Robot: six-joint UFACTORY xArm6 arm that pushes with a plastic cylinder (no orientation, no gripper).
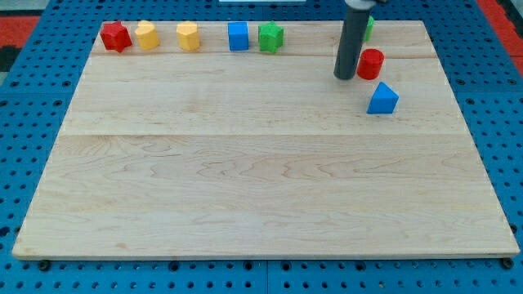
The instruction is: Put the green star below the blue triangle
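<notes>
The green star (369, 28) lies near the view's top edge, just right of the blue cube; another green block is mostly hidden behind my rod, so only its right edge shows. The blue triangle (382, 99) sits lower down, below and far to the right of the star. A red cylinder (370, 63) stands just above the triangle. My tip (345, 77) rests on the board just left of the red cylinder, below and right of the green star and up-left of the blue triangle.
Along the top edge, from the view's left, stand a red star (115, 36), a yellow block (146, 35), another yellow block (188, 36), a blue cube (238, 36) and the green star (270, 36). The wooden board (261, 180) lies on a blue perforated table.
</notes>
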